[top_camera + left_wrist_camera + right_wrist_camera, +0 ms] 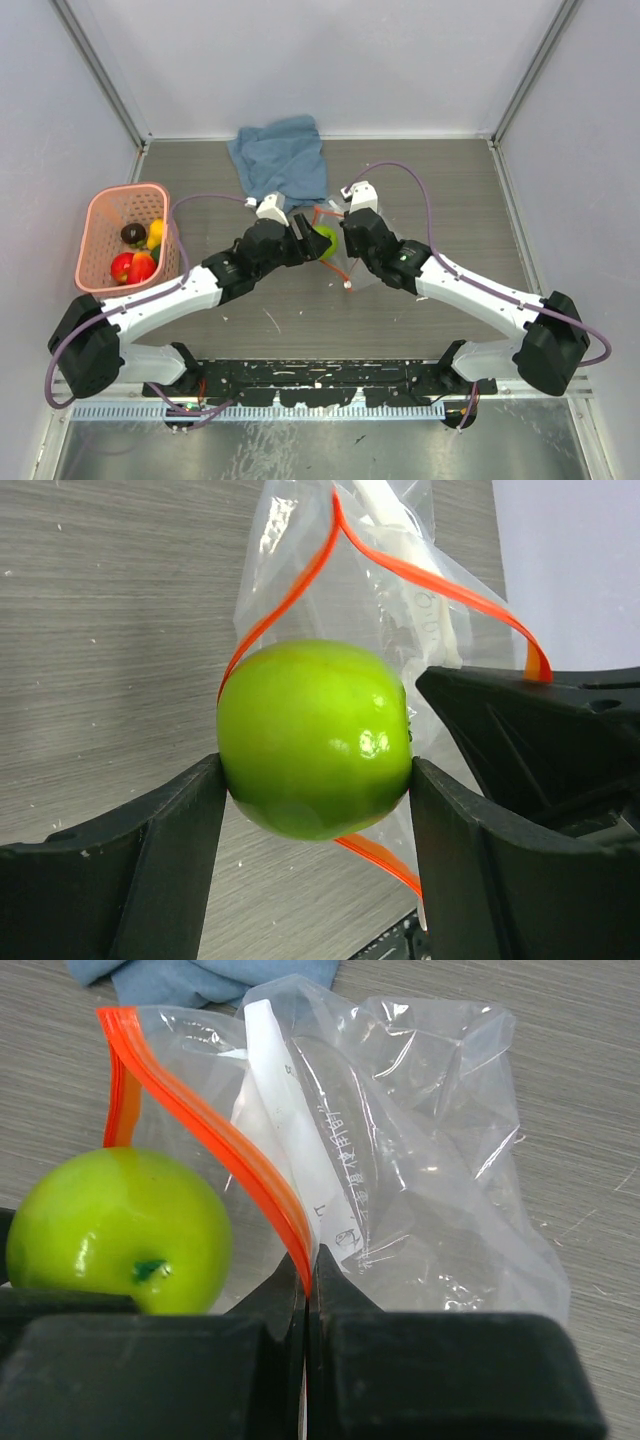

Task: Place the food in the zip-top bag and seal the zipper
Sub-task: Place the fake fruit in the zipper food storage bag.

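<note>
We've got the left gripper (315, 770) jaws pinching the green fruit (310, 720) right at the zip-top bag (420, 1190) mouth, middle of the table (450, 190). Right gripper (308, 1270) jaws are pressed together on the zipper (200, 1120), prob to keep the mouth open. Other fruits (135, 262) sit in the basket (100, 215) by the left edge.

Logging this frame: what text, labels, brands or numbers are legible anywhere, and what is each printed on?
White panel on the zip-top bag: lines of small grey print, too faint and skewed to read.
Green toy fruit, blue cloth, pink basket: no text visible.
Nothing else is legible in any view.
</note>
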